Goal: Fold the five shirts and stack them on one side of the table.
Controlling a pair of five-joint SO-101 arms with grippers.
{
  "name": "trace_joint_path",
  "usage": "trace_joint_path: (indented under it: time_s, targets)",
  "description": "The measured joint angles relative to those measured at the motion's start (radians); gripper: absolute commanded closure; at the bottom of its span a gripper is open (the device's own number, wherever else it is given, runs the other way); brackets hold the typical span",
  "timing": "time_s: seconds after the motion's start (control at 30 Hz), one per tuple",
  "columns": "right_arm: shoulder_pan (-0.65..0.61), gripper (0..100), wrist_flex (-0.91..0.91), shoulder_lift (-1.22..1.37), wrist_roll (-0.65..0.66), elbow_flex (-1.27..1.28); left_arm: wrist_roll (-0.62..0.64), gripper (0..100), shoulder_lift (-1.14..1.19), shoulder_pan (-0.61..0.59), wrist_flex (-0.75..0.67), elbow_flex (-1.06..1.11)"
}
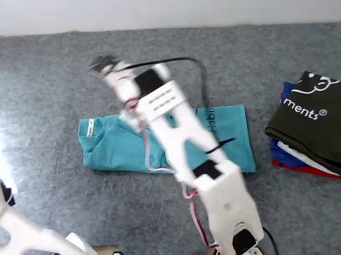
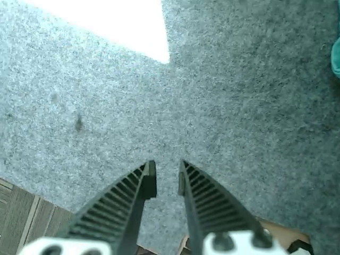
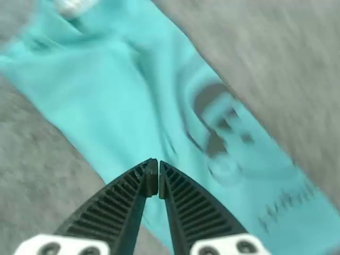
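Note:
A teal shirt lies folded into a long band across the middle of the grey table, its white label at the left end. The right arm stretches from the front edge over that shirt. Its gripper is raised near the shirt's far left part and looks blurred. In the right wrist view the gripper is shut with nothing in it, hanging above the teal shirt. The left gripper hovers over bare table with a narrow gap between its fingers; a corner of the teal shirt shows.
At the right edge is a stack of folded shirts, dark olive on top with blue, white and red below. The left arm sits at the front left corner. A bright glare patch lies on the table; the table's front edge is near.

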Motion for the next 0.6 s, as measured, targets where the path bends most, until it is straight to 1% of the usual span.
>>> trace_joint_path:
  time_s: [0.1,0.17,0.27,0.4,0.5,0.6]
  targets:
    - [0.094,82.0,0.000,-0.118,-0.020,0.176,0.000,92,0.000,-0.021,0.000,-0.020]
    - [0.161,75.2,0.000,-0.178,-0.069,0.279,0.000,92,0.000,-0.023,0.000,-0.025]
    - [0.258,68.7,0.000,-0.222,-0.164,0.381,0.000,92,0.000,-0.023,0.000,-0.026]
    - [0.354,65.3,0.000,-0.219,-0.322,0.427,0.000,92,0.000,-0.023,0.000,-0.026]
    - [0.425,65.2,-0.005,-0.175,-0.384,0.430,0.000,92,0.000,-0.023,0.000,-0.026]
    - [0.468,65.2,-0.023,-0.109,-0.410,0.431,0.000,92,0.000,-0.023,0.000,-0.026]
